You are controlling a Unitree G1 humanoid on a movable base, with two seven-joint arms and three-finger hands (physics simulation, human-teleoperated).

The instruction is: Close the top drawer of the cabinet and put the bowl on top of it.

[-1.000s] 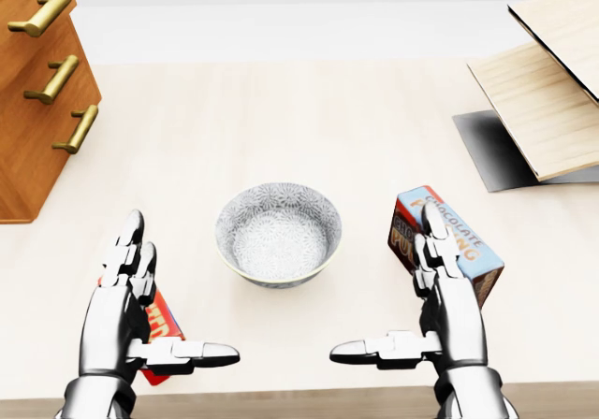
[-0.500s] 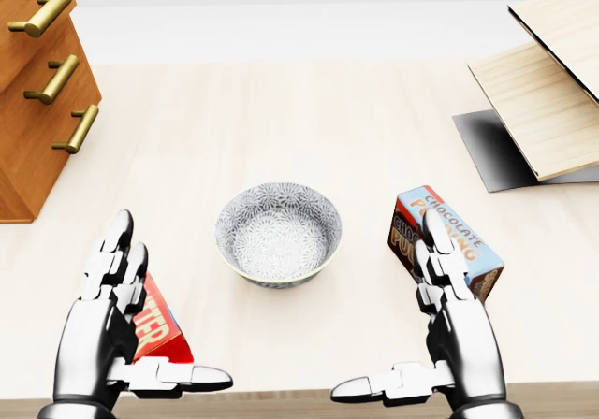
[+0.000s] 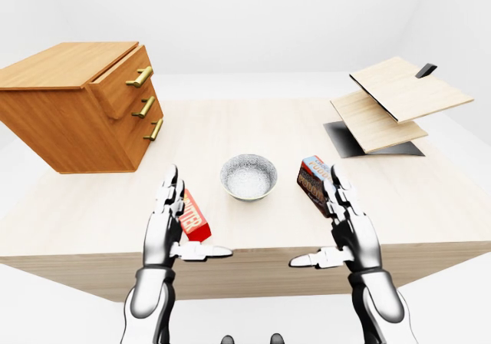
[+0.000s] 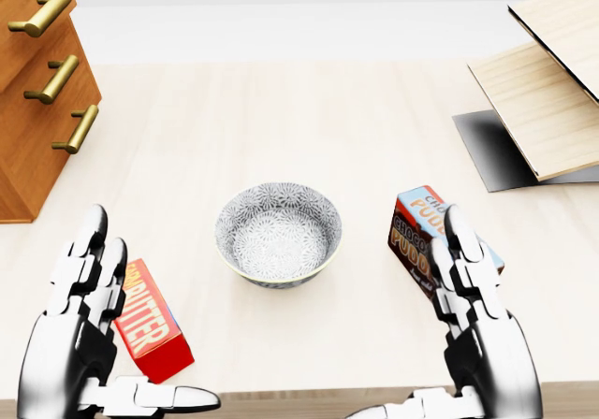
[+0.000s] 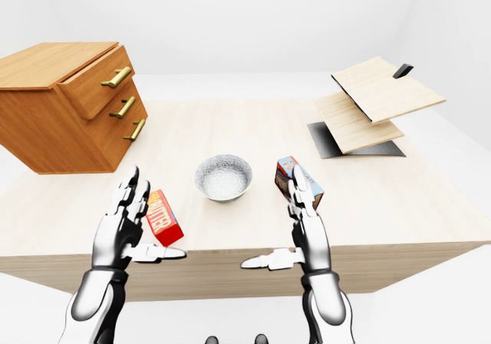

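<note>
Holding left hand [image 4: 75, 325] and right hand [image 4: 487, 339] open and empty at the table's [image 4: 281, 110] 6 o'clock edge.
Noting bowl [image 4: 278, 232] upright at 2 o'clock from left hand, 10 o'clock from right, roughly equidistant; finding cabinet's [image 3: 61, 117] top drawer [image 3: 123, 77] ajar at 11 o'clock, nearer left hand.

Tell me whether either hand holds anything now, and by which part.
Nothing is held. The left hand and the right hand are both open, fingers spread; the bowl stands apart from both.

Between the left hand [image 4: 75, 339] and right hand [image 4: 487, 339], the table [image 4: 281, 120] lies open up to the bowl [image 4: 278, 232]. A butter box [image 4: 150, 324] sits just right of the left hand, and a pudding box [image 4: 418, 237] blocks just beyond the right fingertips.
</note>
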